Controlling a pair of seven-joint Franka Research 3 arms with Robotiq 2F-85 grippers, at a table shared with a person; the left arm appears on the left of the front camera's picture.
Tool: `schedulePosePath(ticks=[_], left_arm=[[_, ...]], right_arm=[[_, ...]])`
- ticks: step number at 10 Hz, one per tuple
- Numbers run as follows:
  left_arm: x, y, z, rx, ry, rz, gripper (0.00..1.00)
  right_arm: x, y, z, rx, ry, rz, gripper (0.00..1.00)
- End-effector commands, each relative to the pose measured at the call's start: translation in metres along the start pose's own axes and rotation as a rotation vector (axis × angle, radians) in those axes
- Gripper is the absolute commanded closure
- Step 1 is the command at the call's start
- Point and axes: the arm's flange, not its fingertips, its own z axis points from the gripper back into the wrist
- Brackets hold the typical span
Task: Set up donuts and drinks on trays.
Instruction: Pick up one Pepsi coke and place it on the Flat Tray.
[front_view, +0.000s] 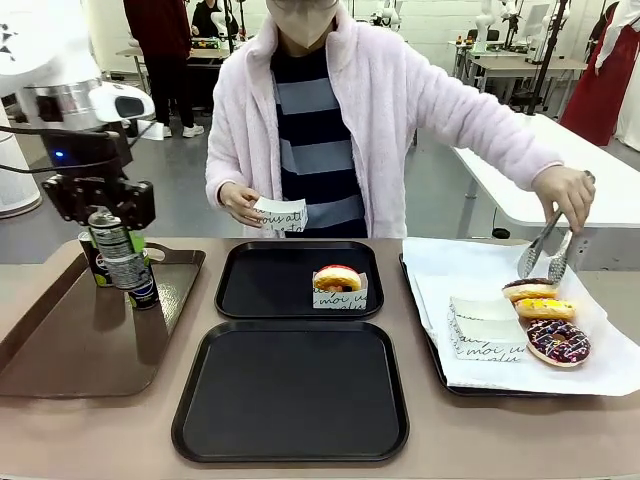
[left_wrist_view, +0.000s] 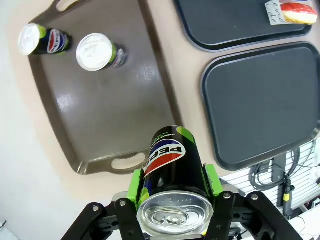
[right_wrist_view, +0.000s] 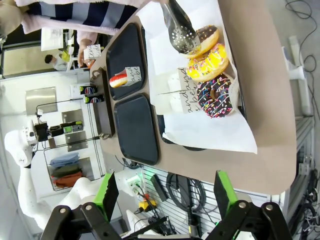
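Aluminium can (left_wrist_view: 172, 155) — rigid, slick, probably dentable — sits clamped by its upper wall in left gripper (left_wrist_view: 174, 183), a sound hold I judge; right gripper (right_wrist_view: 165, 191) hangs open, empty.

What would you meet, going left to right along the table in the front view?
Held soda can → sleeved donut → paper sleeves → chocolate-sprinkle donut.

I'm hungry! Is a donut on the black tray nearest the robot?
No, the pink-iced ring donut in its white paper sleeve sits on the far black matte tray, not the near black tray.
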Motion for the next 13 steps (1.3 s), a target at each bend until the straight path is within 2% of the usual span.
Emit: schedulePosePath(ticks=[1, 2, 5, 7, 9, 13], left_arm=[[0.0, -0.01, 0.004, -0.022, -0.009, 0.002, 0.42], [0.0, 0.0, 0.0, 0.0, 0.0, 0.0, 0.42], [0.001, -0.006, -0.003, -0.007, 0.008, -0.01, 0.42], [0.049, -0.029, -0.013, -0.081, -0.006, -0.027, 0.42], [0.08, -0.045, -0.026, -0.086, -0.057, -0.026, 0.42], [0.145, -0.083, -0.072, -0.041, -0.064, -0.047, 0.42]], right_arm=[[-0.001, 0.001, 0.0, 0.003, 0.005, 0.0, 0.0], [-0.001, 0.001, 0.0, 0.003, 0.005, 0.0, 0.0], [-0.001, 0.001, 0.0, 0.003, 0.005, 0.0, 0.0], [-0.001, 0.001, 0.0, 0.003, 0.005, 0.0, 0.0], [-0.001, 0.001, 0.0, 0.003, 0.005, 0.0, 0.0], [-0.001, 0.001, 0.0, 0.003, 0.005, 0.0, 0.0]])
